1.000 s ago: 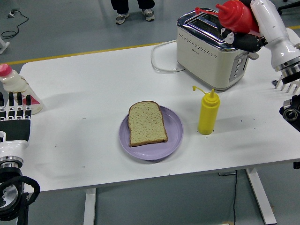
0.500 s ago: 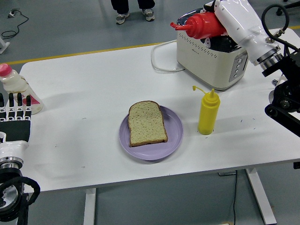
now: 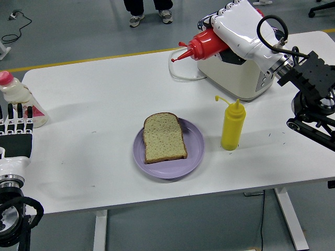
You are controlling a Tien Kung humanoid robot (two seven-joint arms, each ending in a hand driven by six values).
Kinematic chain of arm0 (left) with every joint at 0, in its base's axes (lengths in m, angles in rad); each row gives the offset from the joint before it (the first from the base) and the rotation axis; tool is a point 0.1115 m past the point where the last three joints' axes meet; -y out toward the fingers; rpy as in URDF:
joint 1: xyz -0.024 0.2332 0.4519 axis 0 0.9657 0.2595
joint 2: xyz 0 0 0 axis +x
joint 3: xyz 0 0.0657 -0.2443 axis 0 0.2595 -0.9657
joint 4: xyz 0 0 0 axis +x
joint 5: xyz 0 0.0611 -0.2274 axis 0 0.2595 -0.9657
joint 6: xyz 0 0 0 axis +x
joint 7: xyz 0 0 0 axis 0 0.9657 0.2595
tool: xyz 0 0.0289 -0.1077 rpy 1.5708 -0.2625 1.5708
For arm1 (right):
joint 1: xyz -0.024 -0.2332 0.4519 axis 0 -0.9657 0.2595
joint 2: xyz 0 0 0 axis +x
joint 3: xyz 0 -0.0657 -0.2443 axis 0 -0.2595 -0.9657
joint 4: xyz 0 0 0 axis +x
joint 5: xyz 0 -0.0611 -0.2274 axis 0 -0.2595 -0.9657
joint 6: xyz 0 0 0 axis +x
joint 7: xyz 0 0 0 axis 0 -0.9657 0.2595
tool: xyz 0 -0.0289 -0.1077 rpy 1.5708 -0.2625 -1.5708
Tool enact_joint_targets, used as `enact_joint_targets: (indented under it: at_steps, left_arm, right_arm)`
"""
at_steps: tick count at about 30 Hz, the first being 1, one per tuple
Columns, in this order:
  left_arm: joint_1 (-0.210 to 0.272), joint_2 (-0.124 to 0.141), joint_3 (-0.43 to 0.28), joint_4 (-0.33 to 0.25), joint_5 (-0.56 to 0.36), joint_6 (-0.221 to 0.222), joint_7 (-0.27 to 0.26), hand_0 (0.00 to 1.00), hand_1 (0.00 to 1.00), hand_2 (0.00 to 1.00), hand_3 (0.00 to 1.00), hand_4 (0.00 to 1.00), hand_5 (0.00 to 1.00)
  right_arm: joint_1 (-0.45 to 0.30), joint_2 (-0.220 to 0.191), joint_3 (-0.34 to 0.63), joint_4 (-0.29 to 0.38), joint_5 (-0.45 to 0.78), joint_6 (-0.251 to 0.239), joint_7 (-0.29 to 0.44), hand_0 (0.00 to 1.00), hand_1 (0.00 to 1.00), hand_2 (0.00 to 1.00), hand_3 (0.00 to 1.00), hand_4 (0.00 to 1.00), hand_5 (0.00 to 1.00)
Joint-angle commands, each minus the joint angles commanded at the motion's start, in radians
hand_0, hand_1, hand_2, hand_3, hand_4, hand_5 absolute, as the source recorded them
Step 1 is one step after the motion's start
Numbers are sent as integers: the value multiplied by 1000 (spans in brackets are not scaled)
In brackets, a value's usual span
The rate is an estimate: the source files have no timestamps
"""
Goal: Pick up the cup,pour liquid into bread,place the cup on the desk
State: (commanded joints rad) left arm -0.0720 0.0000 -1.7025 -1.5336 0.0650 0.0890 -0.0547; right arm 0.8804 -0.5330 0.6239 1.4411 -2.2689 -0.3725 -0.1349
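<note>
My right hand (image 3: 230, 31) is shut on a red squeeze bottle (image 3: 201, 44) held in the air in front of the toaster, lying nearly level with its nozzle pointing left and slightly down. A slice of bread (image 3: 164, 137) lies on a purple plate (image 3: 193, 149) at the table's middle, well below and left of the nozzle. A yellow squeeze bottle (image 3: 232, 126) stands upright to the right of the plate. My left hand (image 3: 17, 125) rests at the left edge with its fingers straight and holds nothing.
A cream toaster (image 3: 238, 73) stands at the back right with its white cord (image 3: 178, 70) looping to the left. A white bottle with a pink cap (image 3: 18, 97) stands at the far left. A person's feet (image 3: 149, 15) show beyond the table.
My right arm has swung the red bottle leftward and down from above the toaster, tipping it from nearly level to point slightly down. The left hand has stayed put.
</note>
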Motion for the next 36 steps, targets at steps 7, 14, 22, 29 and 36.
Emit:
enact_joint_targets:
  at_steps: [7,14,22,29,36]
  left_arm:
    - [-2,0,-3,0,0,0,0,857,866,930,833,671,998]
    - [-3,0,-5,0,-1,0,0,857,866,931,833,671,998]
    - [-4,0,-7,0,-1,-1,0,857,866,932,834,671,998]
    - [-4,0,-8,1,-2,-1,0,857,868,932,834,672,998]
    - [-5,0,-7,1,-3,-1,0,859,868,933,834,673,998]
  right_arm:
    - [77,-24,-131,1,0,33,-49,109,35,220,329,464,90]
    - [121,-39,-218,3,0,42,-57,109,36,219,328,455,97]
    - [157,-57,-210,17,0,44,-67,108,36,219,325,442,107]
    - [179,-48,-255,18,0,62,-91,110,37,219,326,424,120]
    - [212,-23,-380,-7,0,87,-106,114,37,219,324,407,114]
